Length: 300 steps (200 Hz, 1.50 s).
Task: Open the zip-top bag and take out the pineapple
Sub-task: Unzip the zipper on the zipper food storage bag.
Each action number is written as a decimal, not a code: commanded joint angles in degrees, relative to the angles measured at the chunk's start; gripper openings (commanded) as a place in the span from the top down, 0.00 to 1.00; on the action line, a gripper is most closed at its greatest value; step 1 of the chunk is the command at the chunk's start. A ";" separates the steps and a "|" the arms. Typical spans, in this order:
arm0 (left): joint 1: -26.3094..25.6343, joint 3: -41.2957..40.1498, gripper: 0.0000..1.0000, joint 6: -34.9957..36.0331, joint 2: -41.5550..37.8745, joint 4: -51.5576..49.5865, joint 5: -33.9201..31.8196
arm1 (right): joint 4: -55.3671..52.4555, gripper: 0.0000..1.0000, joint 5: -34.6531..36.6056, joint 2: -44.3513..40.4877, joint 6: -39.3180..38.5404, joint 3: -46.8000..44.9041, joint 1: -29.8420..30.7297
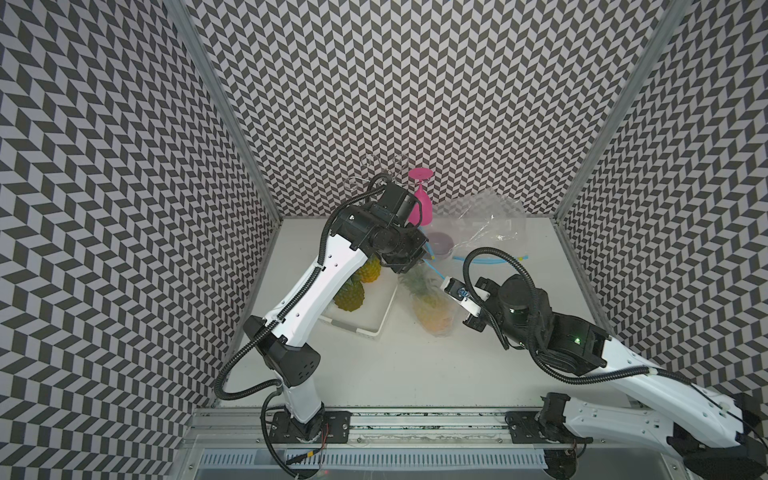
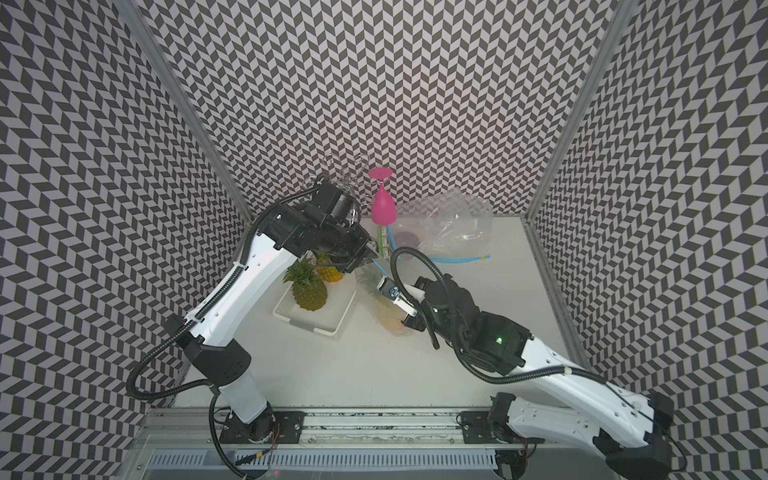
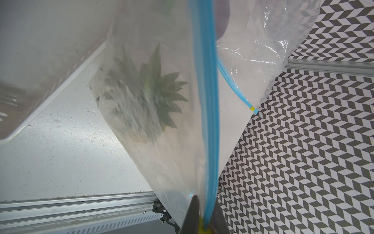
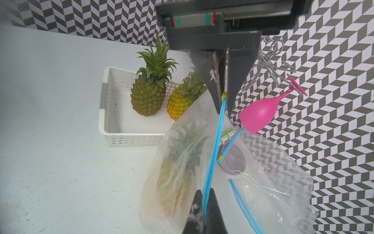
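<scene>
The zip-top bag's (image 4: 182, 162) blue strip (image 4: 213, 158) — pinched by right end effector (image 4: 204, 194) and left end effector (image 4: 223, 109).

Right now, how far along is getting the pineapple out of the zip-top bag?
Done: nothing on this bag, though two bare pineapples sit in the white perforated basket. In hand: left and right jaws both pinch the blue zip strip of the clear zip-top bag. Left: the strip looks still sealed, so opening it and lifting out the bagged pineapple remain.
</scene>
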 commanded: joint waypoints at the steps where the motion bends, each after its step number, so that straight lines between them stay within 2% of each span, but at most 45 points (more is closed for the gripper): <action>1: 3.08 1.69 0.90 1.56 -0.69 -0.29 -5.63 | -0.85 1.00 -0.29 -2.73 1.52 -0.49 0.98; 116: 13.15 1.47 0.89 8.32 0.63 3.17 -9.85 | -2.63 1.00 2.34 -7.03 7.78 -2.51 0.98; 146: 15.07 1.68 0.89 10.02 0.81 5.38 -8.44 | -3.14 1.00 2.60 -7.29 8.21 -2.50 1.02; 182: 13.12 1.15 1.00 10.15 0.39 7.47 -5.51 | -2.48 1.00 1.75 -6.45 8.18 -2.30 0.98; 217: 9.10 0.83 1.00 8.52 -1.31 7.52 -3.89 | 0.04 1.00 0.16 -4.34 8.50 -1.37 0.24; 261: 5.40 -2.30 1.00 7.87 -4.19 8.32 -3.49 | 3.07 1.00 -4.32 -2.67 8.63 -0.84 -4.66; 300: 6.20 -3.01 1.00 11.62 -5.20 5.90 -7.16 | 1.58 1.00 -7.33 -5.45 8.19 -0.69 -7.91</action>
